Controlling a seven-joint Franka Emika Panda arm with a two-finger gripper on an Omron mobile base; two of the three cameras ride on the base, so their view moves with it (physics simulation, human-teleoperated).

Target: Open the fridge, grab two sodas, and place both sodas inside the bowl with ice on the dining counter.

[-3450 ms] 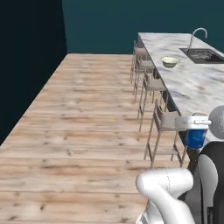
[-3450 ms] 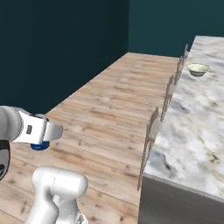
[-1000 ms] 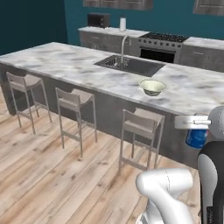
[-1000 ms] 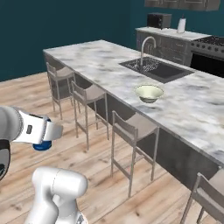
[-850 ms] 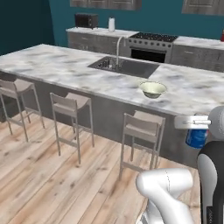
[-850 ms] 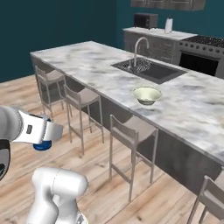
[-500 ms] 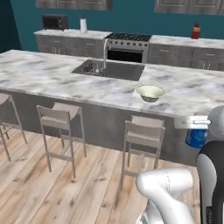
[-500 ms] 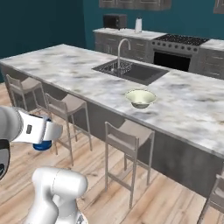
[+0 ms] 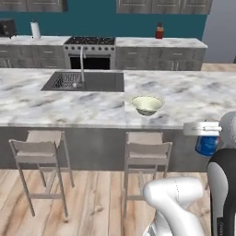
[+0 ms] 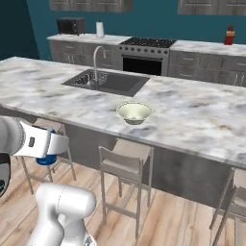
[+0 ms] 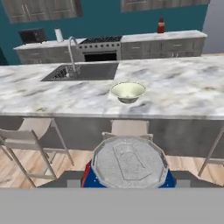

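My gripper [image 9: 203, 129] is shut on a blue soda [image 9: 206, 144], held low at my side in front of the dining counter [image 9: 193, 99]. From the other side the same soda [image 10: 46, 160] hangs under the gripper [image 10: 48, 144]. In the hand view the soda's silver top [image 11: 129, 162] sits at the bottom centre. The pale cream-green bowl [image 9: 147, 104] stands on the counter ahead, right of the dark sink [image 9: 85, 81]. The bowl [image 10: 134, 112] is well apart from the can, and so it stands in the hand view [image 11: 127, 92]. The ice is too small to make out. The fridge is out of view.
Two stools [image 9: 145, 148] [image 9: 41, 146] stand against the counter's near side, between me and the bowl. A tall faucet [image 9: 83, 59] rises at the sink. Behind are dark cabinets with a stove [image 9: 90, 48], a red bottle [image 9: 159, 31] and a microwave [image 10: 70, 25].
The whole picture has swung as the base drove and turned: the counter now lies square ahead and the bowl is nearer the centre. The blue soda stays in the gripper.
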